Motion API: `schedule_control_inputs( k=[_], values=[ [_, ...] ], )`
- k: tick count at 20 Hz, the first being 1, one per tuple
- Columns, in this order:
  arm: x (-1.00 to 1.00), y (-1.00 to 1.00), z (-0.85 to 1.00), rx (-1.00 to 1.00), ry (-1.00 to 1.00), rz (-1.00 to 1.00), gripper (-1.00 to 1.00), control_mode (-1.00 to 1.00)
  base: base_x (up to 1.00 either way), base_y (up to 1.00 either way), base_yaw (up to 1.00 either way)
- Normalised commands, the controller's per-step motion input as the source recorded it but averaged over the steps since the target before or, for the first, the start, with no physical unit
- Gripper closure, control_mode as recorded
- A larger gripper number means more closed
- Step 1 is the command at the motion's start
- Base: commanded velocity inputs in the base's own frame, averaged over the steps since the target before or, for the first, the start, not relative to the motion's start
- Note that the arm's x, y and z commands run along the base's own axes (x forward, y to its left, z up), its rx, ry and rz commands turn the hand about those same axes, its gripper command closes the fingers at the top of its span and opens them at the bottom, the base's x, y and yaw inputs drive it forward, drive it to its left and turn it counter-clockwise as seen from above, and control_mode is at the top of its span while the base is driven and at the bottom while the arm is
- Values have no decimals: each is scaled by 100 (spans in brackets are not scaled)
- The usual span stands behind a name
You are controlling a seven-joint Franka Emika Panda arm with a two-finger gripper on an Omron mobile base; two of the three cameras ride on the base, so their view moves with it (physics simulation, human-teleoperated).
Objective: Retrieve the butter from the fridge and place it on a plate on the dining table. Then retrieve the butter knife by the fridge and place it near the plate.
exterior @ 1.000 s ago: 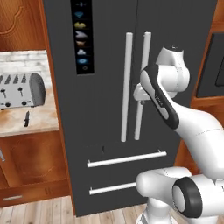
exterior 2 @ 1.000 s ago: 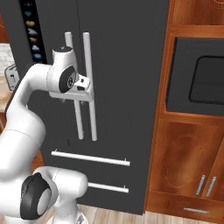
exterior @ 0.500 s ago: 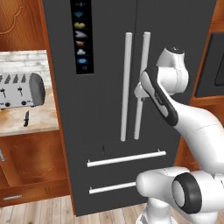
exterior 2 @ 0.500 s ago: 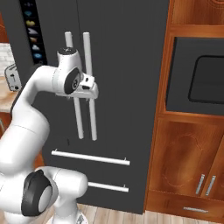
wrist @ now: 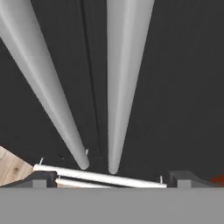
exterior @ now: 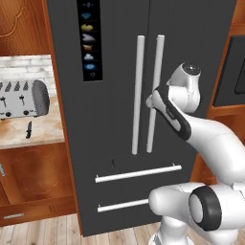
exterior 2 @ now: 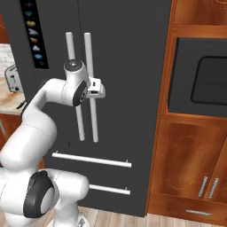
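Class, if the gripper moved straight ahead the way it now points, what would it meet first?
Most likely the right handle of the fridge: the open gripper is roughly centred on that bar, though depth is hard to judge.

**Hand camera: close on the fridge doors**

Fridge [wrist: 175, 87] front is dark grey, doors shut, seam running between two long white bar handles. Left handle [wrist: 41, 83] slants; right handle [wrist: 124, 78] is nearly straight. Both taper toward their lower ends. Below those ends, a horizontal white drawer handle [wrist: 98, 176]. Gripper [wrist: 111, 178] fingertips [wrist: 183, 178] spread wide, straddling both bars' lower ends. Wood floor [wrist: 11, 168] left of the drawer handle.
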Motion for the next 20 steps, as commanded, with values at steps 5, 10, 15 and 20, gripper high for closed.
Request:
schedule_control_inputs(
  k=[5,10,15,20],
  values=[
    [76,0,0,0,0,-3,-100,-100,0,0,0],
    [65,0,0,0,-1,-1,-100,-100,0,0,0],
    [46,0,-6,0,-5,0,-100,-100,0,0,0],
    [21,0,-8,0,-13,0,-100,-100,0,0,0]
  ],
)
